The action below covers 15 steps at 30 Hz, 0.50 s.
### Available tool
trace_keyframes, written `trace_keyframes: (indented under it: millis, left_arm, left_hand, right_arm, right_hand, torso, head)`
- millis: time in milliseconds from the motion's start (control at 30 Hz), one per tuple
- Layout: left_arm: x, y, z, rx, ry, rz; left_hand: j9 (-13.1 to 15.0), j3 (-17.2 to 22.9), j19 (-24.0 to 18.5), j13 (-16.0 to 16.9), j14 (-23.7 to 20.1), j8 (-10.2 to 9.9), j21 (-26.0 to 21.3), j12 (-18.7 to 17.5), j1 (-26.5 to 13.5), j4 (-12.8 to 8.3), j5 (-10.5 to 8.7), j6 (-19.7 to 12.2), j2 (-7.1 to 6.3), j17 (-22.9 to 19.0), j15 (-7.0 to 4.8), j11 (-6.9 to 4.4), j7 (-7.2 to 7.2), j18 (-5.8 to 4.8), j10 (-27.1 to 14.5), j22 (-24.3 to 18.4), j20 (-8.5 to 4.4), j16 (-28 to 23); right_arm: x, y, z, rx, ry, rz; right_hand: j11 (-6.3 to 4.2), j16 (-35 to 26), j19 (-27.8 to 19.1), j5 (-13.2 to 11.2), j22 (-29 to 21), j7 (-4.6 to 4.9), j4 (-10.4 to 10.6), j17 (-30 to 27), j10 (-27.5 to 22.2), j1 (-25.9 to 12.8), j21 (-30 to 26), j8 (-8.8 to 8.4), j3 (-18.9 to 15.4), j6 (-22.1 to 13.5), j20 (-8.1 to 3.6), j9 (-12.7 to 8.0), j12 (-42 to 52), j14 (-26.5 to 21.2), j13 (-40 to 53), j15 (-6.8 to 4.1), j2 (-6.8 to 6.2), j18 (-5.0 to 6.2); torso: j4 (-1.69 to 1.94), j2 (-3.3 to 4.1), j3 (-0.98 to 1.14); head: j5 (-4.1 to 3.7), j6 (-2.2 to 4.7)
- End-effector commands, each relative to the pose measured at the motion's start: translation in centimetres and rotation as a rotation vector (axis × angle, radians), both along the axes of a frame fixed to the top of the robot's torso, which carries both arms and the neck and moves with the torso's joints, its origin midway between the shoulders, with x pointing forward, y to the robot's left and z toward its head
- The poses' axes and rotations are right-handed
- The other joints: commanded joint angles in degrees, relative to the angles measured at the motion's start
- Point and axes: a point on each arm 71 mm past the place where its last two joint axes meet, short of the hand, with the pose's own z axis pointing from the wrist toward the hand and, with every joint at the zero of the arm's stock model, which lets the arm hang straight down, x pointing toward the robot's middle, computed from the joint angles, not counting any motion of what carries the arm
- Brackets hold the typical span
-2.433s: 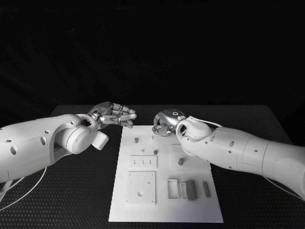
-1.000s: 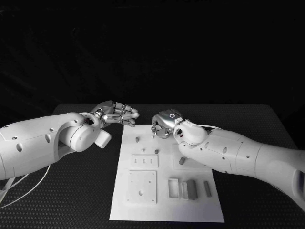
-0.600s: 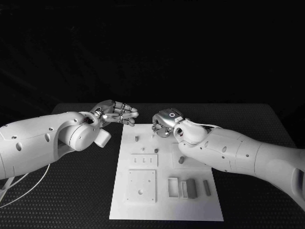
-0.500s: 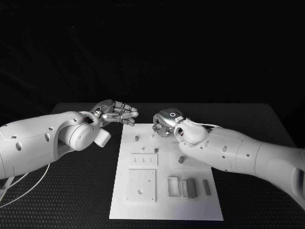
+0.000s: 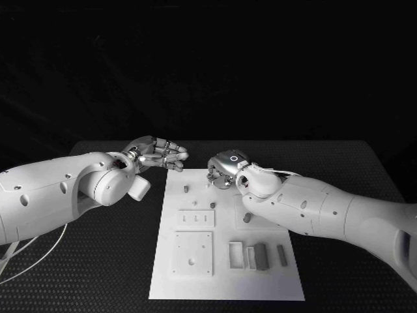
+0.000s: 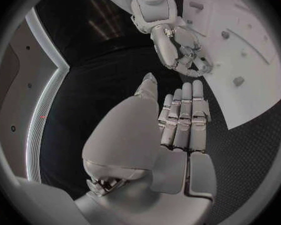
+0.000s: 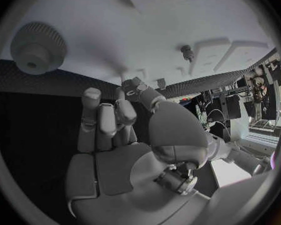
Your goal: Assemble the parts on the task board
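Note:
The white task board (image 5: 223, 277) lies in the middle of the black table. My right hand (image 5: 225, 168) hangs over the board's far edge with its fingers curled in and a small part held in them. In the right wrist view a knurled round part (image 7: 37, 47) sits on the board (image 7: 147, 25) just beyond the right hand (image 7: 115, 135). My left hand (image 5: 158, 155) hovers off the board's far left corner, fingers curled, holding nothing. Small pegs (image 5: 186, 189) (image 5: 212, 207) (image 5: 247, 218) stand in the board. Grey bars (image 5: 262, 256) lie near its front edge.
Two square plates (image 5: 196, 219) (image 5: 193, 254) with holes sit on the board's left half. Black matting surrounds the board on all sides. The left wrist view shows the right hand (image 6: 181, 47) above the board's corner (image 6: 253, 60), beyond the left hand (image 6: 178, 125).
My right hand and forearm have edged slightly toward the board's left side over the far edge. The left hand has barely moved. The parts on the board lie as before.

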Motion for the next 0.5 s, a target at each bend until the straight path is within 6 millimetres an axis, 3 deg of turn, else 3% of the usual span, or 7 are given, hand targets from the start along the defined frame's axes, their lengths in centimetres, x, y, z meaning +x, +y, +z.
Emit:
trace_keyframes:
  millis: [33, 500]
  left_arm:
    - [0.07, -0.10, 0.07, -0.002, -0.005, -0.010]
    - [0.12, -0.16, 0.01, 0.000, 0.001, -0.014]
  left_hand:
    - [-0.06, -0.15, -0.23, -0.08, -0.19, -0.38, -0.35, -0.39, 0.19, 0.01, 0.00, -0.09, 0.31, 0.07, 0.10, 0.13, 2.55, 0.67, 0.09, -0.09, 0.03, -0.21]
    - [-0.07, -0.22, -0.22, -0.10, -0.18, -0.40, -0.40, -0.44, 0.07, 0.01, 0.00, -0.11, 0.29, 0.09, 0.11, 0.15, 2.57, 0.66, 0.09, -0.11, 0.04, -0.28]
  right_arm:
    - [-0.05, 0.06, -0.20, -0.014, 0.014, 0.000]
    - [0.08, -0.20, -0.23, -0.012, 0.018, -0.014]
  right_hand:
    - [0.01, 0.23, 0.04, 0.00, 0.70, 0.02, 0.13, -0.03, 0.31, 0.00, 0.24, -0.12, 0.26, 0.57, -0.36, 0.03, -0.16, 1.03, 0.03, -0.70, -0.24, 0.78]
    - [0.01, 0.19, 0.03, 0.00, 0.70, 0.02, 0.12, -0.17, 0.27, -0.05, 0.21, -0.16, 0.26, 0.56, -0.36, 0.04, -0.28, 0.96, -0.07, -0.70, -0.25, 0.77]
  torso:
    - [-0.02, 0.05, 0.04]
    - [-0.02, 0.06, 0.01]
  head:
    - [0.09, -0.06]
    - [-0.04, -0.24]
